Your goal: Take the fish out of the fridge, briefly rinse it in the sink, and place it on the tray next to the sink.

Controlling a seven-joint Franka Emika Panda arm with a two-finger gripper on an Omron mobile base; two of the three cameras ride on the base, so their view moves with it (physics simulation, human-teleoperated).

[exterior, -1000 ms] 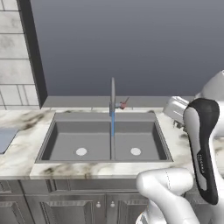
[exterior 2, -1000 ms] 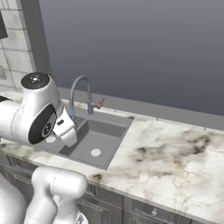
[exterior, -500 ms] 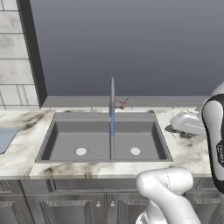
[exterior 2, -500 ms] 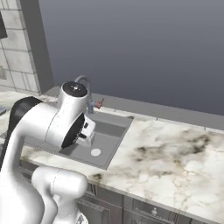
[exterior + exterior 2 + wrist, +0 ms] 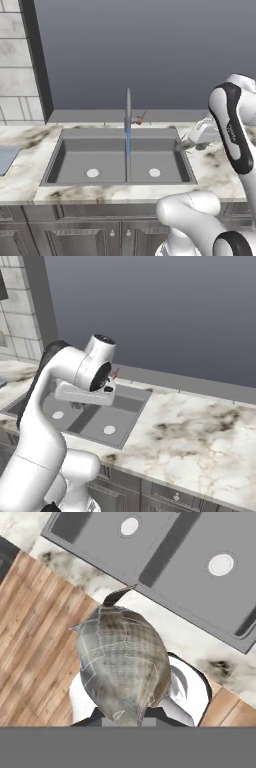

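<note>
At the near edge of the sink [image 5: 117, 160], over the table [image 5: 215, 175], my gripper [image 5: 181, 145] now sits lower and nearer the basin than 1 second ago; the arm has swung round. I judge the rinse step is next. Gripper clenched on the fish [image 5: 122, 662], which hangs above the table's near edge, in front of the sink. The tray [image 5: 6, 159] lies far left.

The sink [image 5: 117, 160] is set into the table [image 5: 220, 172], its faucet [image 5: 128, 107] standing at the basin's twelve o'clock edge. The tray [image 5: 6, 159] lies on the table at the sink's nine o'clock. The fish [image 5: 122, 662] hangs above the table off the sink's six o'clock rim.
</note>
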